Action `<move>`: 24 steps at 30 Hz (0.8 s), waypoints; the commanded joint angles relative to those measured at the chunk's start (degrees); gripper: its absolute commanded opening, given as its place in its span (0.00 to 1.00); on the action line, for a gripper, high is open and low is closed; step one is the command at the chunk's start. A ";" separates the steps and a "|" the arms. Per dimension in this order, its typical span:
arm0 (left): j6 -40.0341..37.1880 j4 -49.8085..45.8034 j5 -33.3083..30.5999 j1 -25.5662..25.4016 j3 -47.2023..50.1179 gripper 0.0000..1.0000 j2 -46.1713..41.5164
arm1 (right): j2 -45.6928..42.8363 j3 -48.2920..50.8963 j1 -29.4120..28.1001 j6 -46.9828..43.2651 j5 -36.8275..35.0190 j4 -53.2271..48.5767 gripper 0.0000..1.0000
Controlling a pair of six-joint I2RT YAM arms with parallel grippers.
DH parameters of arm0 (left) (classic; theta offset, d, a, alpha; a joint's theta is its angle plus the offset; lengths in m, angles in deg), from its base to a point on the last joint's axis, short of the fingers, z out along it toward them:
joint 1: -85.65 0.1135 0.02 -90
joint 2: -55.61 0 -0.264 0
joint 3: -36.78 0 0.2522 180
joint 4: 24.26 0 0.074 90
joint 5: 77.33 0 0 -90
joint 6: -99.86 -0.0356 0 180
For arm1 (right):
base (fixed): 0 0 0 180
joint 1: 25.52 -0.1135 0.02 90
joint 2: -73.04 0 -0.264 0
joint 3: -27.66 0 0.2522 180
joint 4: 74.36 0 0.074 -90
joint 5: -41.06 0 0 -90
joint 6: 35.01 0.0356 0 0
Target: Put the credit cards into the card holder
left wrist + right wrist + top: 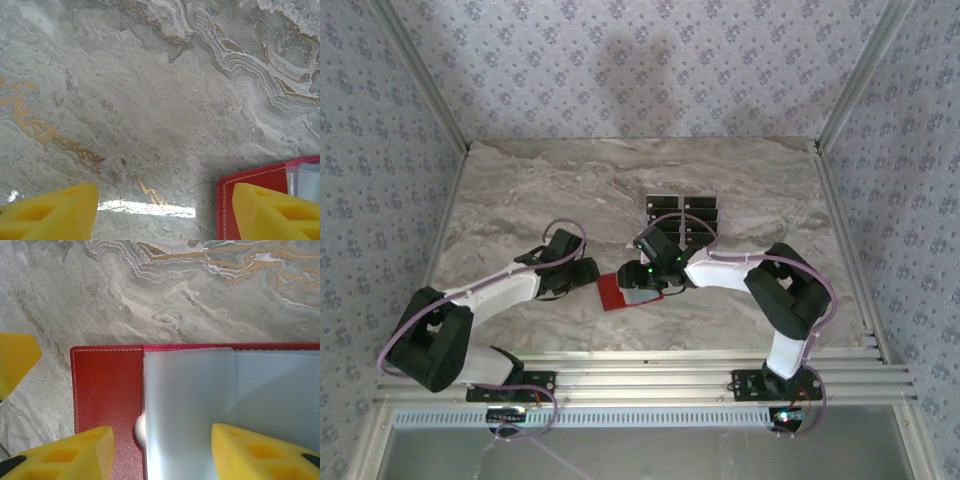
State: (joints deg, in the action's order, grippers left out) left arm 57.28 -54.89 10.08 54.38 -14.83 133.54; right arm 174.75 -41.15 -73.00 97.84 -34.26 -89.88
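1 card holder (613, 292); at least 4 credit cards (700, 204), exact count unclear.

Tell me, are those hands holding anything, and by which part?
Nothing looks gripped. The left hand has one finger over the edge of the wallet; the right hand hangs open above its grey pocket. Contact cannot be told.

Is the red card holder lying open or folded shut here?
Open: the card holder lies spread flat, its grey-blue inner pockets facing up.
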 commanded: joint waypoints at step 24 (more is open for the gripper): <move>7.40 6.29 -1.45 -8.48 8.43 0.64 -9.01 | 1.48 1.90 -0.03 6.69 -2.30 2.25 0.55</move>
State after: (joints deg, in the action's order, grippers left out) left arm 62.74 -52.90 8.79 46.84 -5.82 122.75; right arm 175.80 -40.84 -73.26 102.87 -34.17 -86.62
